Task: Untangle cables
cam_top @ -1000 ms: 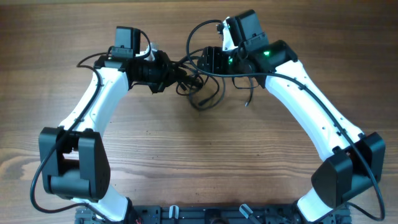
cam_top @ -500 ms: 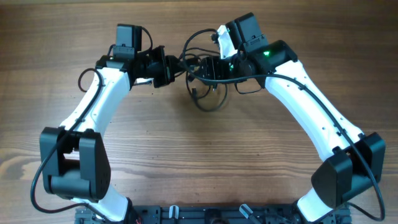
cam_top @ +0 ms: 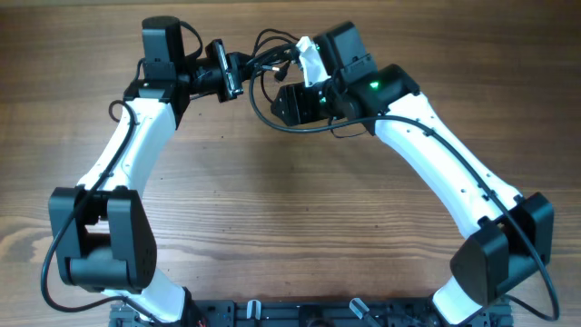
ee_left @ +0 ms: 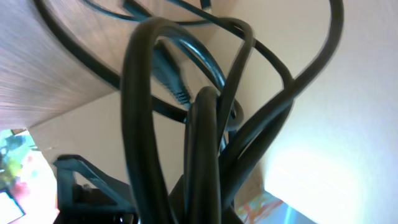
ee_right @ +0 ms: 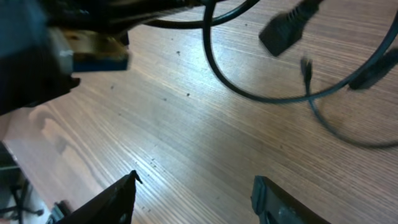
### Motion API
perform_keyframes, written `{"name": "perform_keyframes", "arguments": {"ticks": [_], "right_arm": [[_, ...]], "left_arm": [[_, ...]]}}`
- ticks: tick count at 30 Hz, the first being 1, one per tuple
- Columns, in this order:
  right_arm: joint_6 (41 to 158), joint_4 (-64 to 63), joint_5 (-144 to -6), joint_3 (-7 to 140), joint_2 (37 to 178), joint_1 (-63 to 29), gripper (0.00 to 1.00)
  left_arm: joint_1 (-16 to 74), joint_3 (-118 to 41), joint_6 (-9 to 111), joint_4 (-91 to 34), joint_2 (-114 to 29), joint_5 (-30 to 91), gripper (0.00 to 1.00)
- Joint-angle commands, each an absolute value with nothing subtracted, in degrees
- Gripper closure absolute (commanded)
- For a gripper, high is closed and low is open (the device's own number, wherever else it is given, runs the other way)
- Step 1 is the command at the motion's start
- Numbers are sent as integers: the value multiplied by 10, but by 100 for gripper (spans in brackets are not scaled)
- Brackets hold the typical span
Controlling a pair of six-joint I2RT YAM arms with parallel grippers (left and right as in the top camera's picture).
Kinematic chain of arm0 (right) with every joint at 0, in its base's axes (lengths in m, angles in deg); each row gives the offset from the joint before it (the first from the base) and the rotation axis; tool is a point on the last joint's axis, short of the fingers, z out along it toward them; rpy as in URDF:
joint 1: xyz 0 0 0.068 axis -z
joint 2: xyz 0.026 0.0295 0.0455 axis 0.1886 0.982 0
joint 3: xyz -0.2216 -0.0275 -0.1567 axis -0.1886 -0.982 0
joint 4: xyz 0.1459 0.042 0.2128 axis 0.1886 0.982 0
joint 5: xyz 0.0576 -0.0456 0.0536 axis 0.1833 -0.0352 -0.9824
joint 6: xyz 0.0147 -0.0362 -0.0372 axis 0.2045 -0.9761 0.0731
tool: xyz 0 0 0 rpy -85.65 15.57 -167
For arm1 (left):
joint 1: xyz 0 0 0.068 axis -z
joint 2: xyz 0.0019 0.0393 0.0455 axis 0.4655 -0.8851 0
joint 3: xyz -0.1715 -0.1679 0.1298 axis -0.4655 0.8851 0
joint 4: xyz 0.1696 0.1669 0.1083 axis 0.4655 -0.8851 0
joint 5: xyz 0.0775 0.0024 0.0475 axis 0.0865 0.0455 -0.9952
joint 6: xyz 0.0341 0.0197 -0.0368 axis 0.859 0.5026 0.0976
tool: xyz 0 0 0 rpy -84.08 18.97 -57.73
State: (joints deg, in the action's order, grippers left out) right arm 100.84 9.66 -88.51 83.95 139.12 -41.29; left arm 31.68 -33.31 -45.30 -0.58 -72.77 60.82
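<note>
The cables (cam_top: 263, 121) are a bundle of thin black cords hanging between the two grippers at the back of the table. My left gripper (cam_top: 238, 77) is shut on a bunch of them. In the left wrist view the cords (ee_left: 205, 124) fill the frame and run down into the jaws. My right gripper (cam_top: 289, 102) is open and empty just right of the bundle. In the right wrist view its fingers (ee_right: 196, 190) are spread wide above bare wood. A cable loop (ee_right: 217, 74) and a black plug end (ee_right: 286, 28) hang beyond them.
The wooden table (cam_top: 290, 227) lies under both arms. The arms' own thicker black wires run along their white links. A white tag or label (cam_top: 310, 56) sits on the right wrist next to the bundle.
My left gripper has moved up and back with the cables, lifting and stretching the bundle. The right gripper has shifted slightly left and toward me. The loose loop has come off the table's middle.
</note>
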Motion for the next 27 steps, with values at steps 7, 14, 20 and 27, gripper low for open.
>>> {"name": "perform_keyframes", "arguments": {"ticks": [7,14,20,27], "right_arm": [[1027,118,-970,839,1389,-348,45],[1009,137,-1015,839,1332,-288,45],[992,139,-1012,839,1326,-290,44],[939,154,-975,838,1337,-325,43]], "left_arm": [[298,-338,-118,155,-720,687,96],[299,-338,383,53,-720,791,96],[318,-338,546,-249,-721,531,96],[327,-338,536,-305,-720,450,96]]}}
